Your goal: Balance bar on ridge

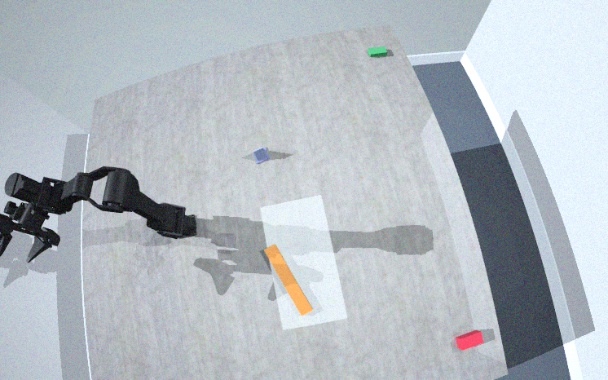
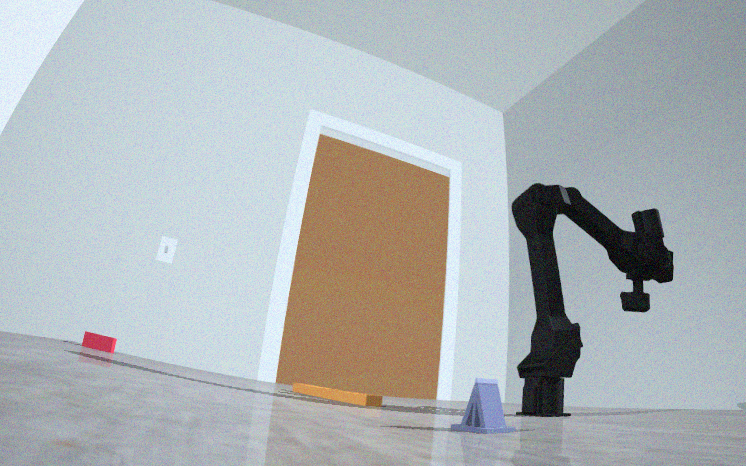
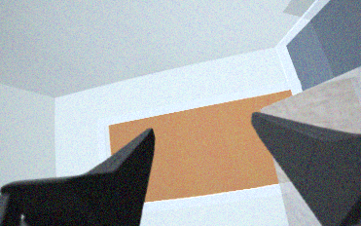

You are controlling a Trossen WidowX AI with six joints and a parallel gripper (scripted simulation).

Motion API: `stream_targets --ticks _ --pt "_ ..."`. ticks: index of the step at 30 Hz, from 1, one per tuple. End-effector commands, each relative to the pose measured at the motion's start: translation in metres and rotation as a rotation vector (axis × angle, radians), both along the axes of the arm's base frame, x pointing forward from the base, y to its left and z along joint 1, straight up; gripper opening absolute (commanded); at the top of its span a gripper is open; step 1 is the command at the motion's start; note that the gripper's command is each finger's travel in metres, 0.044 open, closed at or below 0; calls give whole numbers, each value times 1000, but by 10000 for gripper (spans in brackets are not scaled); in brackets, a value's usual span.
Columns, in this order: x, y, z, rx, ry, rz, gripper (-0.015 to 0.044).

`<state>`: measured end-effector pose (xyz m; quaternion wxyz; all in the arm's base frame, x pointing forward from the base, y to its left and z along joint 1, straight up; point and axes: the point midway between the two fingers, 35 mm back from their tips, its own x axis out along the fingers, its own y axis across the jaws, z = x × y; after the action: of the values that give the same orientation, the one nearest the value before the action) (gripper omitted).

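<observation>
The orange bar (image 1: 288, 280) (image 2: 335, 395) lies flat on the table, slanted, partly over a pale rectangular patch. The ridge is a small blue-violet wedge-shaped stand (image 1: 260, 155) (image 2: 485, 406) with a narrow top and wider base; it stands upright on the table, apart from the bar, and nothing rests on it. My gripper (image 1: 13, 258) (image 3: 201, 125) is open, its two black fingers wide apart with nothing between them. It hangs high beyond the table's left edge in the top view, far from bar and ridge. Neither shows in the wrist view.
A red block (image 1: 469, 339) (image 2: 98, 342) lies near the table's far right edge in the top view. A green block (image 1: 377, 51) lies near the top right corner there. A brown door (image 2: 370, 266) (image 3: 203, 161) is set in the wall behind.
</observation>
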<state>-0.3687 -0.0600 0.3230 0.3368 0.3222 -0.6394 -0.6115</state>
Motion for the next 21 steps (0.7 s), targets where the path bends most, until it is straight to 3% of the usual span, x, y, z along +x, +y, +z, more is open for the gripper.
stream_targets --ticks 1,4,21 --pt "0 1 0 0 0 -4 374" --pt "-7 15 -3 3 1 -61 315" --pt "-22 127 -20 -11 -72 -441 315"
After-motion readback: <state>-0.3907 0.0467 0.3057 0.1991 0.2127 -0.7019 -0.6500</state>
